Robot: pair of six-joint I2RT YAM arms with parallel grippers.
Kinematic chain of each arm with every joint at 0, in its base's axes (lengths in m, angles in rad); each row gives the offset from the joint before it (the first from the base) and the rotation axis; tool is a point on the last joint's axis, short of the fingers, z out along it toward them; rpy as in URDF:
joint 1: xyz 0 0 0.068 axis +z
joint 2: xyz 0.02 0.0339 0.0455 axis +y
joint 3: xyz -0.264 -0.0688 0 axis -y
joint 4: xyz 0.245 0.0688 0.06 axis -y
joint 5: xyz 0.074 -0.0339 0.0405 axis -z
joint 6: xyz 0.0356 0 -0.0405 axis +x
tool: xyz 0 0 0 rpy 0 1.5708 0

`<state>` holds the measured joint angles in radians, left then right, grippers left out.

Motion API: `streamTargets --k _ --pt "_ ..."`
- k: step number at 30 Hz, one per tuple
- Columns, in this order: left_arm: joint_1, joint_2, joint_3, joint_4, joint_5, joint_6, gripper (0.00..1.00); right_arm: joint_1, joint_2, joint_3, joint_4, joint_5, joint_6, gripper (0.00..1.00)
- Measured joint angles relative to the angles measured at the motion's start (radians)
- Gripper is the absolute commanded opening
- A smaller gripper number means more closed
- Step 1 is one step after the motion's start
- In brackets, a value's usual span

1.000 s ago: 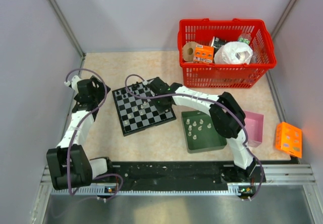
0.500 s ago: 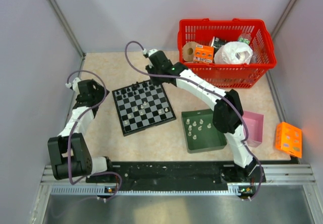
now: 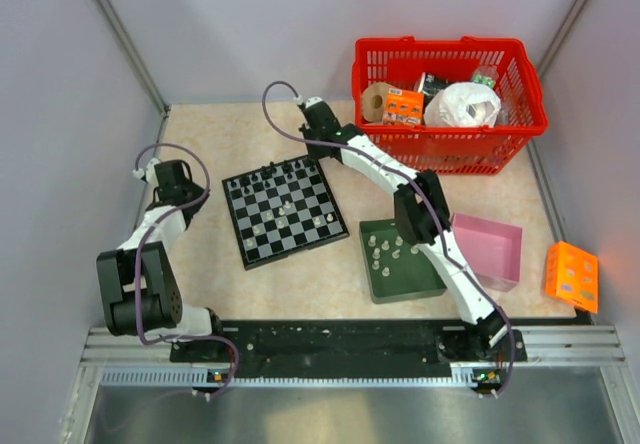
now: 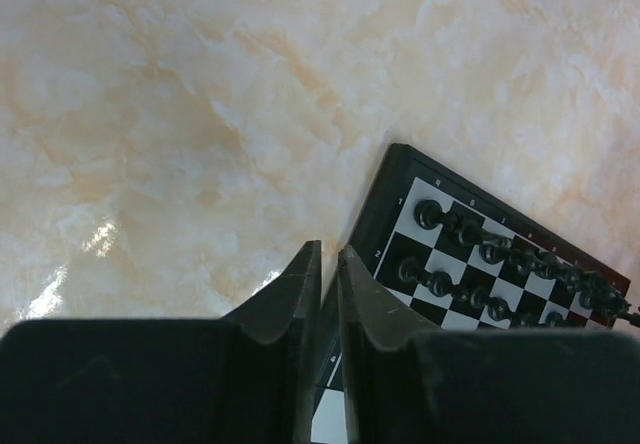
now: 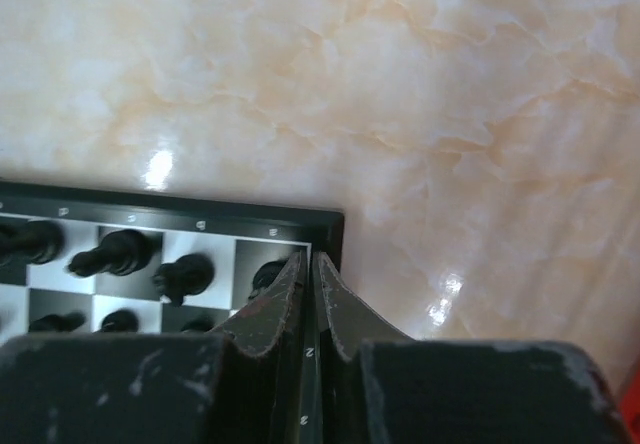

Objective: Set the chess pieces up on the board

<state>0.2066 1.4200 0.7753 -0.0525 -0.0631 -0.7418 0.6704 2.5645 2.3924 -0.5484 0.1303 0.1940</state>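
Now we see: black chess pieces (image 4: 428, 213) along the far edge of the board (image 4: 383, 209).
Left gripper (image 4: 328, 251): nearly clenched, empty, left of it.
Right gripper (image 5: 308, 257): clenched, empty.

The left arm (image 3: 155, 229) rises from its base at the near left and reaches forward, folded short, with the wrist bent down. The left gripper (image 4: 322, 254) points downward, its 2 fingers (image 4: 285, 299) drawn almost together, a thin slit between them and nothing in it. The right arm (image 3: 370, 161) stretches long toward the far middle, elbow bent midway. The right gripper (image 5: 307, 261) also points down, both fingers pressed closed on nothing.
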Motion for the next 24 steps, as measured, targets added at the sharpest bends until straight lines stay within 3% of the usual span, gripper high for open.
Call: streamTargets --k 8,24 --pt "0.017 0.059 0.010 0.000 0.015 0.003 0.00 -0.032 0.033 0.026 0.069 0.000 -0.001 0.08" --pt "0.021 0.163 0.086 -0.034 0.135 0.004 0.00 -0.045 0.173 0.117 0.156 -0.077 -0.003 0.10"
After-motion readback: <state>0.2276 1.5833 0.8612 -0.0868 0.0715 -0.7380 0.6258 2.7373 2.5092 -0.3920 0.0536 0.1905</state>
